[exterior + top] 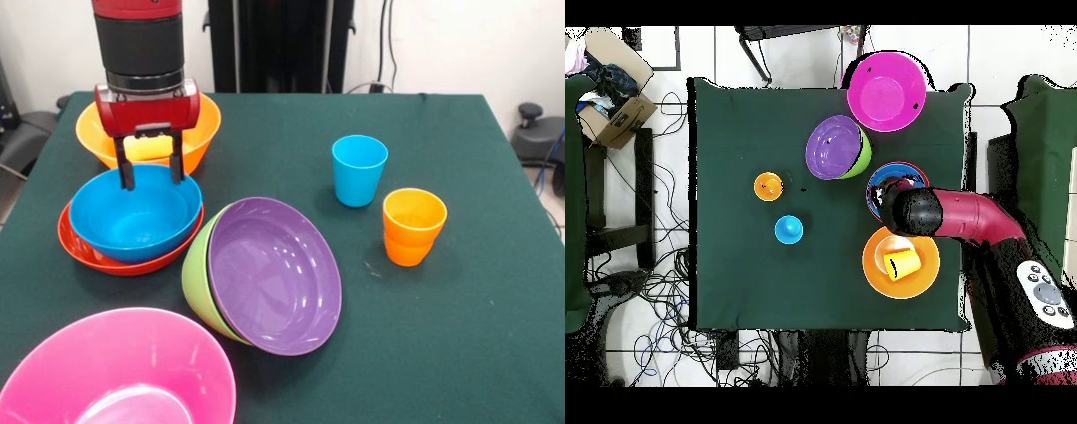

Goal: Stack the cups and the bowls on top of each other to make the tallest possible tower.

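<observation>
My claw (152, 173) hangs open right over the far rim of the blue bowl (134, 216), both fingers on the inner side of that rim. It holds nothing. The blue bowl sits inside a red-orange bowl (88, 252), near the table's (441, 309) left edge in the front view. So the thing I may grab is straight below me, and its far rim runs alongside both my fingers.

Just behind my claw, at the far left corner, is the big orange bowl (199, 132) with a yellow cup (901, 261) lying in it (the top view shows the cup best). I think that bowl is the base of the tower, so the blue bowl would need a short trip back that way.

Now I count. Bowls: six that I can see, which are orange, blue, red-orange, purple (274, 276), green (196, 274) and pink (115, 371). The purple one sits in the green one, tipped on its side. Cups: a yellow one, a blue cup (359, 170), and the orange cups (413, 226) nested near the right edge.
</observation>
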### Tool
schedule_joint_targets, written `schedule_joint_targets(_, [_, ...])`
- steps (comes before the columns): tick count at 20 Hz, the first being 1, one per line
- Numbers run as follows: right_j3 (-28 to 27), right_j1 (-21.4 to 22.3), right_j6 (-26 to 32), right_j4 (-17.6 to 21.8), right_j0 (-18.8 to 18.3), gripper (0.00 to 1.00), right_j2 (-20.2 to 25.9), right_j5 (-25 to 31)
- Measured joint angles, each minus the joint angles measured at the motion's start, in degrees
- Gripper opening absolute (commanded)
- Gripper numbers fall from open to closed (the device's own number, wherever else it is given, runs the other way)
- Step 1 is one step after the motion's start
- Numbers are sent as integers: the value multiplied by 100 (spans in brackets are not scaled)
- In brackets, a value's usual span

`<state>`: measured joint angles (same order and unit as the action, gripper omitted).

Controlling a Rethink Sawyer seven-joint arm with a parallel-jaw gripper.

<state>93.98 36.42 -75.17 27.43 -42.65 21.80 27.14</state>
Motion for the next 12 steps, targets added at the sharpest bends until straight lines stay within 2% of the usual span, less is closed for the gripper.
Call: schedule_joint_targets(12, [95,57,0,-204,56,100,-1,0])
